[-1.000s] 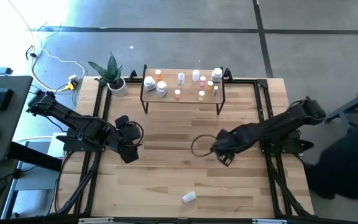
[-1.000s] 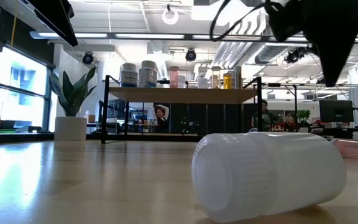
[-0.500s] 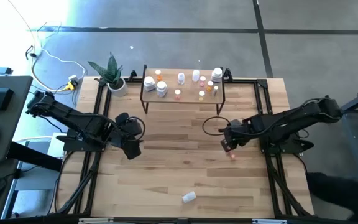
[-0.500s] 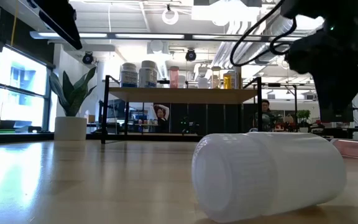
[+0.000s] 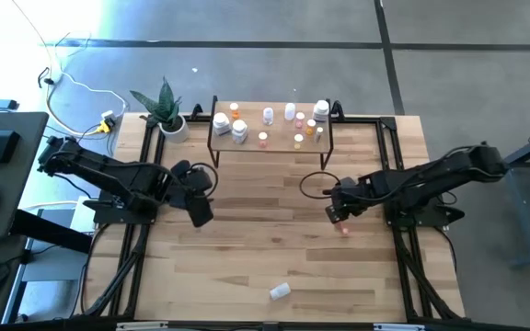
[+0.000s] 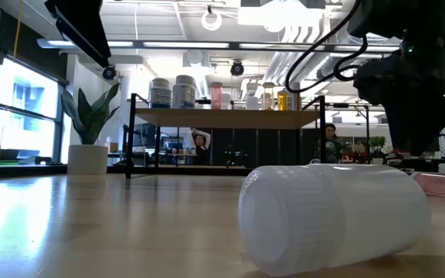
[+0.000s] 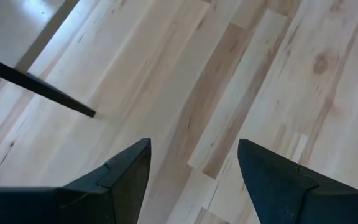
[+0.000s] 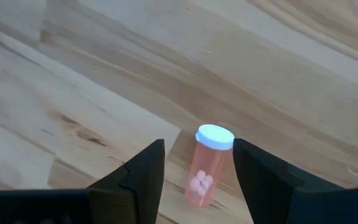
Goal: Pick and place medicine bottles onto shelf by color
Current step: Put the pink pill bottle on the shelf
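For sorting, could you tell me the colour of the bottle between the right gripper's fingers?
Pinkish bottle, white cap; right wrist view.

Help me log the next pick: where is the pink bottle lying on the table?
In the high view the pink bottle lies right of the table's centre, just below the right end effector; the right wrist view shows it between the open fingers.

Both arms are matte black with chunky jointed links. A thin black cable loops off the right arm [image 5: 412, 188]. Each hand ends in two dark, wedge-shaped fingers [image 7: 126, 177].
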You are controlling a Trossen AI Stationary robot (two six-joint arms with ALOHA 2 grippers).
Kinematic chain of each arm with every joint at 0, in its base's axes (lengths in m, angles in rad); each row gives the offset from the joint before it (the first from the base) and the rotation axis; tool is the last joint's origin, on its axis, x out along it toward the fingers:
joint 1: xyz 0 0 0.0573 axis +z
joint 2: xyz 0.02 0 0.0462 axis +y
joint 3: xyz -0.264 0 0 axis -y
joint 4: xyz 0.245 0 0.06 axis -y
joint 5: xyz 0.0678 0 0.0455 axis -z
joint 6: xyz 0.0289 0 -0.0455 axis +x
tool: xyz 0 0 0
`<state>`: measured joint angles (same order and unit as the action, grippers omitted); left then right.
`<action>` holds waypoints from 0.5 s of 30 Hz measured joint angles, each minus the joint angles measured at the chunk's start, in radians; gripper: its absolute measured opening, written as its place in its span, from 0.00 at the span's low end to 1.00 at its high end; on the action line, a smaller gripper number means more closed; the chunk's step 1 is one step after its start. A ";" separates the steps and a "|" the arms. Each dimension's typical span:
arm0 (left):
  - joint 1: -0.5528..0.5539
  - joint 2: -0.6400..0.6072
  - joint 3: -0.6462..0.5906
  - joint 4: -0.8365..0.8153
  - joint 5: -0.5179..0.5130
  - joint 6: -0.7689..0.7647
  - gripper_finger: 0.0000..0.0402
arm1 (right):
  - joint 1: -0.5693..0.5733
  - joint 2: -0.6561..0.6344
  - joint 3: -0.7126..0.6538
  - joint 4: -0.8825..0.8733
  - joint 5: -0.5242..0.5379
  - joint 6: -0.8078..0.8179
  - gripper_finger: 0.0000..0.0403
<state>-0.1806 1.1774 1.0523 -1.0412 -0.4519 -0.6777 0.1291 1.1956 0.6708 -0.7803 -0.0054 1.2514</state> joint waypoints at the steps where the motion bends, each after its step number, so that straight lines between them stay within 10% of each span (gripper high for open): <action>1: 0.004 0.000 0.000 0.000 0.000 0.000 0.58 | 0.000 0.008 0.000 0.001 0.003 -0.001 0.45; 15: 0.012 0.000 0.000 0.001 0.000 0.016 0.58 | 0.000 0.235 0.000 0.071 -0.089 -0.031 0.45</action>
<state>-0.1684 1.1774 1.0523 -1.0406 -0.4515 -0.6621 0.1291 1.4307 0.6712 -0.7096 -0.0946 1.2202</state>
